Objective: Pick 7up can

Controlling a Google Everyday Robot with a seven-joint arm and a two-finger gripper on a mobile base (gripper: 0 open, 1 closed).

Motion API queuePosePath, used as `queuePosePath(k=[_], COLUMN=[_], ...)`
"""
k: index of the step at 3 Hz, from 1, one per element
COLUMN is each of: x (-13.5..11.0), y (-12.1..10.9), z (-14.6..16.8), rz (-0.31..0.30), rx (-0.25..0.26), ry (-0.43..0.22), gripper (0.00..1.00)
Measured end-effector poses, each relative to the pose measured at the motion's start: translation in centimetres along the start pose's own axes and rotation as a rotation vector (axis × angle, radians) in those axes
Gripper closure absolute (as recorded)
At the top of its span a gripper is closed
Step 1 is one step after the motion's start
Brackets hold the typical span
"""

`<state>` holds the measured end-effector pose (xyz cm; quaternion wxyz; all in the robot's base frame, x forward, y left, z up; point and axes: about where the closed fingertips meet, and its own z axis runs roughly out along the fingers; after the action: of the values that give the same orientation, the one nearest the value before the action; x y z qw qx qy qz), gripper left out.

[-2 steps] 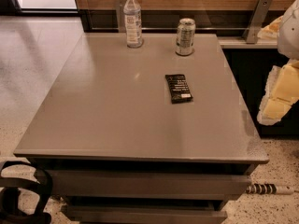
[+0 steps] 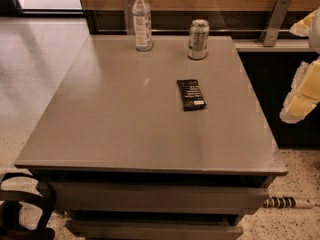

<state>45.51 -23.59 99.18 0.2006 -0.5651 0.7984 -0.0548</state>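
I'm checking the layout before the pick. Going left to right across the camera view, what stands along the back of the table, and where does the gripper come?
bottle → 7up can → gripper, which hangs past the right edge of the table, apart from both.

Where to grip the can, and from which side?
Probably mid-body, across its round wall: the can stands upright near the table's far edge. Come level from the front right, where the gripper sits beyond the table's right edge. The bottle is well left; the wrapper lies flat in front.
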Motion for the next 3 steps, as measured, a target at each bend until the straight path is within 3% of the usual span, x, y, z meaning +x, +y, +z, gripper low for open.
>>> queuePosePath(k=[1,2,3], x=[2.4,5.5,6.2], y=[-2.3,-6.6,-11.6], z=[0.3,2.0,2.4], rz=[0.140,0.309,0.383], rx=[0.087,0.204,0.306], ry=[-0.064,-0.219,-0.363], gripper=[0.00,0.00,0.00])
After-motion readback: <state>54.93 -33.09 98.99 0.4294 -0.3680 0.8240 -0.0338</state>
